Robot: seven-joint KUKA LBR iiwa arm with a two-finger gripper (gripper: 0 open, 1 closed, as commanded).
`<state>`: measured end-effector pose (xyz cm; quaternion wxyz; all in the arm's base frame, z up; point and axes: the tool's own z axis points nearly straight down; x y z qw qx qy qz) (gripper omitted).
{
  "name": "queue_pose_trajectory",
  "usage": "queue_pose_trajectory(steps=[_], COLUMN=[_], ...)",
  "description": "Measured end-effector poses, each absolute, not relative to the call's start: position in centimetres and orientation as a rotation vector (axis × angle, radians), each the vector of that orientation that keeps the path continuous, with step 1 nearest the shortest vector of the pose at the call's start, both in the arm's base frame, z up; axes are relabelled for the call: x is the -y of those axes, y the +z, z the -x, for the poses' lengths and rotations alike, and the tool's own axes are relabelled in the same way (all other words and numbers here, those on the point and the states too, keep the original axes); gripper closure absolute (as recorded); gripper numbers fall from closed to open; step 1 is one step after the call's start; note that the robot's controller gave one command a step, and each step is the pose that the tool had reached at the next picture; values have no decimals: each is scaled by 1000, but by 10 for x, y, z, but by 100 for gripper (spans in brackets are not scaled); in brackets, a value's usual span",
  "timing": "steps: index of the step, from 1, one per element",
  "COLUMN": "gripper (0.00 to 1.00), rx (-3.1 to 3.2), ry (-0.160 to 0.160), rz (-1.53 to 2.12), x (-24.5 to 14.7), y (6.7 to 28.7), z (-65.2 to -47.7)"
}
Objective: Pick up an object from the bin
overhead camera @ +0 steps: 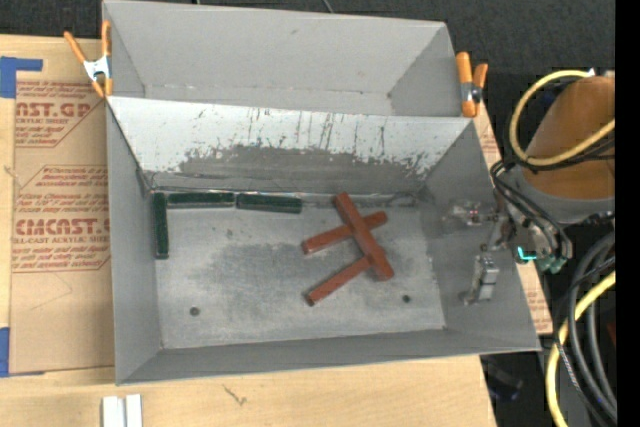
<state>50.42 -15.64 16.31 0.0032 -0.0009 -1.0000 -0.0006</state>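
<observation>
Hovering at the right of the frame, the gripper (475, 247) stands over the right sloping wall of the bin (270, 55). Its fingers are spread apart and nothing is between them. No thing is grasped yet.

Step in hand, by judgement: approach and selection. The nearest candidates are the red sticks (350, 250), right of centre on the floor and to the left of the gripper. They lie crossed and touching.
- The lowest stick (335, 283) looks the best choice. Its lower-left end lies clear on bare floor.
- The fingers should straddle its narrow width, set square to its length.
- The descent should be made away from the crossing. A grip there risks pinching two sticks or levering one out of the pile.
- The gripper should first move well clear of the sloping wall.

The green sticks (268, 204) lie at the upper left of the floor, well apart from the gripper. They are close against the walls and look harder to straddle.

Count:
- Red sticks: three.
- Green sticks: three. Two lie end to end along the back and one runs down the left side.
</observation>
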Motion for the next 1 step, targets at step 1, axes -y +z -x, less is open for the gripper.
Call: queue_pose_trajectory(steps=[1], gripper=[0], rx=[3142], ry=[1], rz=[0], x=[156], y=[167], z=[-506])
